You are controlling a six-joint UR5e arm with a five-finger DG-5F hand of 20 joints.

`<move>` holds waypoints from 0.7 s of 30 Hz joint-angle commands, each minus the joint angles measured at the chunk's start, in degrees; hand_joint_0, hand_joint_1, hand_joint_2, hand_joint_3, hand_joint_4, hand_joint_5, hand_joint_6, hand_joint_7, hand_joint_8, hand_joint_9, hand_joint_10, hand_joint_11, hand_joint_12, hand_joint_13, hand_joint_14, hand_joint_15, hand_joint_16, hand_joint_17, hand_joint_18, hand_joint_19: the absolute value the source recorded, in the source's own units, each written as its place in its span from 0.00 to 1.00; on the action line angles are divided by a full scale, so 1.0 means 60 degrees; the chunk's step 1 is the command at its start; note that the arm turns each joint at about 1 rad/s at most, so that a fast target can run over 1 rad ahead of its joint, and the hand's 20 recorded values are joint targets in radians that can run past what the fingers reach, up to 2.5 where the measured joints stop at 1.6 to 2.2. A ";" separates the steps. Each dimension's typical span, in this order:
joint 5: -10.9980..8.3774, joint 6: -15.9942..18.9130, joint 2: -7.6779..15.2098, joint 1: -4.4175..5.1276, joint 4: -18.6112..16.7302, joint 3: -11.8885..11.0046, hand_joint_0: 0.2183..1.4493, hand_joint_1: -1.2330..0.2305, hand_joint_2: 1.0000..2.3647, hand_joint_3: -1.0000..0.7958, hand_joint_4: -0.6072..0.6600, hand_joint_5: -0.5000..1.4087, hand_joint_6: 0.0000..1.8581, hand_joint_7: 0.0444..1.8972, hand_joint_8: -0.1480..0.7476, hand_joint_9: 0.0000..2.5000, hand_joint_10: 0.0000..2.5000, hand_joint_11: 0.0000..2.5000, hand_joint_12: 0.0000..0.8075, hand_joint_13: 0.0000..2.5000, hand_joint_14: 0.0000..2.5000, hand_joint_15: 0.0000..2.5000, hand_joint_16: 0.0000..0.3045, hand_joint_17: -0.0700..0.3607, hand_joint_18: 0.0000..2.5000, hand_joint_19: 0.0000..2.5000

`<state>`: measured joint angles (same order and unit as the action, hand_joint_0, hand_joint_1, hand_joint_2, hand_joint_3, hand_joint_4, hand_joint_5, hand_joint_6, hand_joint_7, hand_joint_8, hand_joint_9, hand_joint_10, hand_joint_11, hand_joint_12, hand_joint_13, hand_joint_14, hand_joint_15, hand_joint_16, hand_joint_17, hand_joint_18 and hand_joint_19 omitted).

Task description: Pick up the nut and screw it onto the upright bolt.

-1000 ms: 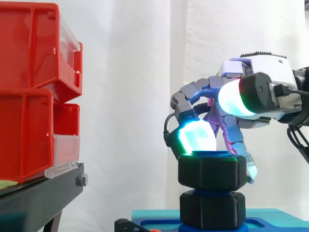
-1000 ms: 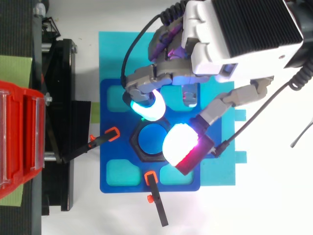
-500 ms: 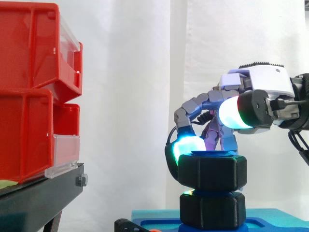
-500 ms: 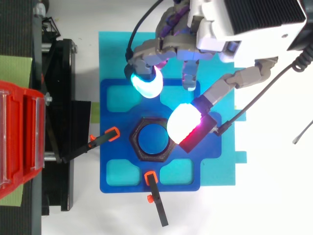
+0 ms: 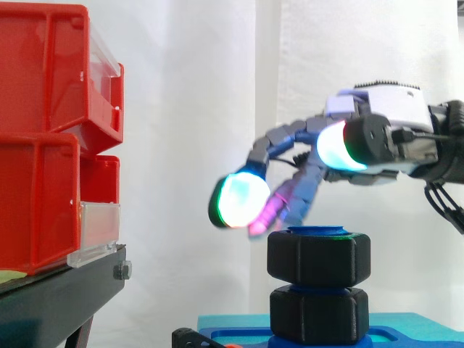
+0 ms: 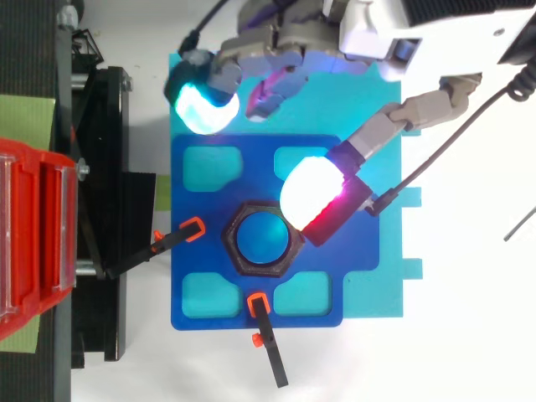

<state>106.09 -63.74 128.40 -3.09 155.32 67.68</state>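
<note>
nut (image 5: 319,259) sits on the upright bolt (image 6: 261,239) at the centre of the blue plate (image 6: 193,201), bolt tip just showing above it. cannot tell whether it touches the black hex collar (image 5: 319,313) below. hand (image 6: 368,25) hovers near the plate's upper edge in the top view, fingers (image 5: 239,199) released and spread, grasping nothing. risks, judged: a re-grasp landing off centre could slip off the flats or tip the nut and bind the thread. the thumb pad hangs over the nut's right corner, so a low pass could back it off. count, left to right: 2 red bins (image 5: 40,210), 1 black stand (image 5: 58,297), 2 orange-tipped clamps (image 6: 191,228), 1 plate with 4 pockets, 1 cyan mat (image 6: 373,293), 1 nut, 1 bolt, 1 collar, 1 hand.
</note>
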 commanded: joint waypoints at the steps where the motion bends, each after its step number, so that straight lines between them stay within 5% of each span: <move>1: 0.0000 0.0003 0.0001 0.0046 -0.0193 -0.0294 0.22 0.60 0.00 0.28 0.63 0.18 0.27 0.31 0.45 0.37 0.00 0.00 0.34 0.27 0.00 0.00 0.10 0.32 0.18 0.07; 10: -0.0030 0.0003 0.0001 0.0178 0.0012 -0.0309 0.20 0.61 0.00 0.28 0.60 0.17 0.27 0.28 0.41 0.27 0.00 0.00 0.34 0.15 0.00 0.00 0.09 0.31 0.00 0.00; 21: -0.0015 -0.0056 0.0015 0.0427 0.0862 0.0014 0.20 0.62 0.00 0.28 0.62 0.17 0.27 0.28 0.42 0.26 0.00 0.00 0.35 0.14 0.00 0.00 0.10 0.32 0.00 0.00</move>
<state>105.94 -63.97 128.44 -0.89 159.88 66.66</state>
